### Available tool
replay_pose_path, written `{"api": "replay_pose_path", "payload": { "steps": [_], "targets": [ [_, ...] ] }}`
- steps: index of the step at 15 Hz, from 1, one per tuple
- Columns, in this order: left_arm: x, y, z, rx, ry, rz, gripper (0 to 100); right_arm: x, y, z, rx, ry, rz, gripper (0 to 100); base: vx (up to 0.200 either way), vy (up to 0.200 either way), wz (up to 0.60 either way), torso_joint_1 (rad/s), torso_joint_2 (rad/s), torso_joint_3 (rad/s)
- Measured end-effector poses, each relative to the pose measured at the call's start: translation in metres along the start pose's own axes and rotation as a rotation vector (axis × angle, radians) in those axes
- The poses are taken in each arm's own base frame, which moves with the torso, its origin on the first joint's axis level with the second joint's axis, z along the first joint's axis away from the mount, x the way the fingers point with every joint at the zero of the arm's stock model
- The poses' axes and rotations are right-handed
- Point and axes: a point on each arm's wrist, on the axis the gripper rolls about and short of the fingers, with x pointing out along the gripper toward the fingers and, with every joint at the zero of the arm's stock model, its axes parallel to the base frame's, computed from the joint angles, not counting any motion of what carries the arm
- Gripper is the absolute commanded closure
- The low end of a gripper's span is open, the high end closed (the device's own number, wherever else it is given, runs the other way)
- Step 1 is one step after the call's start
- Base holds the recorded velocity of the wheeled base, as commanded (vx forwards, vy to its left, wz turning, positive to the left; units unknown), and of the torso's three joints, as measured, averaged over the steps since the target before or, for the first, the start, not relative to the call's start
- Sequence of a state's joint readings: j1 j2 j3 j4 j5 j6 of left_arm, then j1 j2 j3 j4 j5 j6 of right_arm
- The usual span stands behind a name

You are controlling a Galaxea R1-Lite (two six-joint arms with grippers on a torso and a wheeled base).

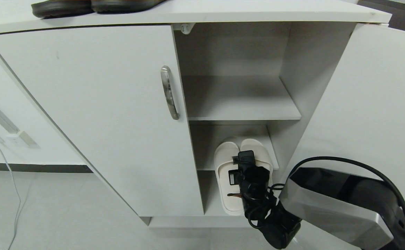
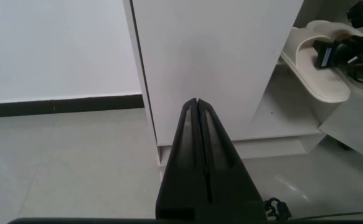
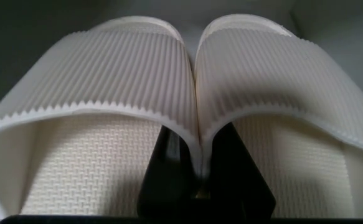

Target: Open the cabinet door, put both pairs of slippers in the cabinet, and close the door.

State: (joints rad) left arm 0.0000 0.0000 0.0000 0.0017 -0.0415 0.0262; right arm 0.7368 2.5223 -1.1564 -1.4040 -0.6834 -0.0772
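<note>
Right tool [image 3: 197, 180] clamped on the white slippers [image 3: 193, 81] by their touching inner straps: one grip handles the pair, over the shelf [image 1: 205, 163] beneath it. Left tool [image 2: 197, 124] fingers together, well apart.

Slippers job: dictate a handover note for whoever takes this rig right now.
Right pincer: shut on the white slippers, pinching their inner strap edges together at the lower shelf of the open cabinet.
Left pincer: shut, empty, in front of the closed left door.
Done: right door open.
To do: release the white pair inside, load the dark slippers from the cabinet top, close the door.
</note>
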Motion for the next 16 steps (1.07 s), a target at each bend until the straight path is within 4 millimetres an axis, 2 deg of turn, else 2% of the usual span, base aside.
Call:
{"api": "replay_pose_path", "payload": {
  "steps": [3, 5, 9, 13, 16],
  "targets": [
    [0.000, 0.000, 0.000, 0.000, 0.000, 0.000, 100, 0.017, 0.004, 0.006, 0.012, 0.055, -0.005, 100, 0.000, 0.000, 0.00, 0.000, 0.00, 0.000],
    [0.000, 0.000, 0.000, 0.000, 0.000, 0.000, 100, 0.030, 0.006, 0.018, 0.043, 0.049, -0.017, 100, 0.000, 0.000, 0.00, 0.000, 0.00, 0.000],
    [0.000, 0.000, 0.000, 0.000, 0.000, 0.000, 100, 0.043, 0.010, 0.036, 0.059, 0.018, 0.009, 100, 0.000, 0.000, 0.00, 0.000, 0.00, 0.000],
    [0.000, 0.000, 0.000, 0.000, 0.000, 0.000, 100, 0.062, 0.008, 0.044, 0.061, 0.014, 0.012, 100, 0.000, 0.000, 0.00, 0.000, 0.00, 0.000],
    [0.000, 0.000, 0.000, 0.000, 0.000, 0.000, 100, 0.082, 0.005, 0.039, 0.052, 0.026, -0.014, 100, 0.000, 0.000, 0.00, 0.000, 0.00, 0.000]
  ]
}}
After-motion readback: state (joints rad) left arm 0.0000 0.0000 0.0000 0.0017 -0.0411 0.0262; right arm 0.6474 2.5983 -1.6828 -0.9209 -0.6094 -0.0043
